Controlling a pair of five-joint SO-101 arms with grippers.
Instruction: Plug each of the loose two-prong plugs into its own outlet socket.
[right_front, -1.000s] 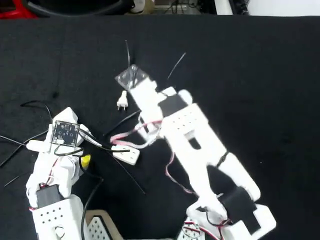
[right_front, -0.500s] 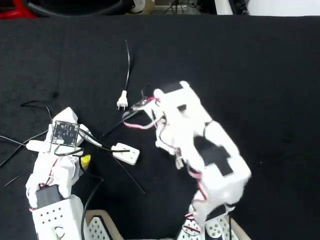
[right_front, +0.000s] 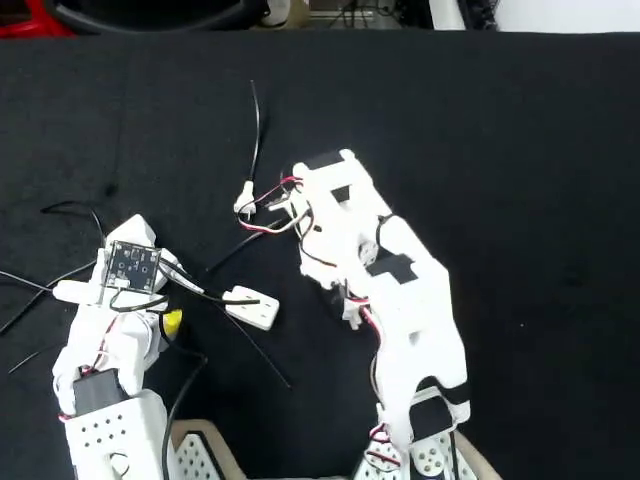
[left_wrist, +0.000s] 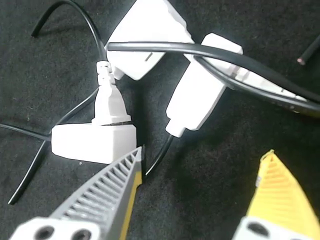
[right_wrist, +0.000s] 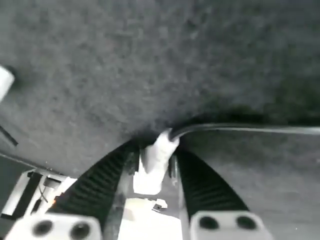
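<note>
The plug (right_front: 245, 196) sits between the right gripper's (right_wrist: 154, 152) fingers, left of the table's (right_front: 520, 150) middle, and its cable (right_front: 257, 120) runs toward the back edge. An outlet socket (right_front: 251, 308) lies in front of it, nearer the front edge. By the front-left corner the left gripper (left_wrist: 205, 152) hangs over a second socket (left_wrist: 95, 142) — a seated plug (left_wrist: 109, 100) is in it.

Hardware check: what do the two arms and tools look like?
Both arms are white shells with black motor blocks. The right arm carries red and white wires; right tool: black ribbed fingers. The left arm bears a bare circuit board; left tool: one grey ribbed finger, one yellow.
</note>
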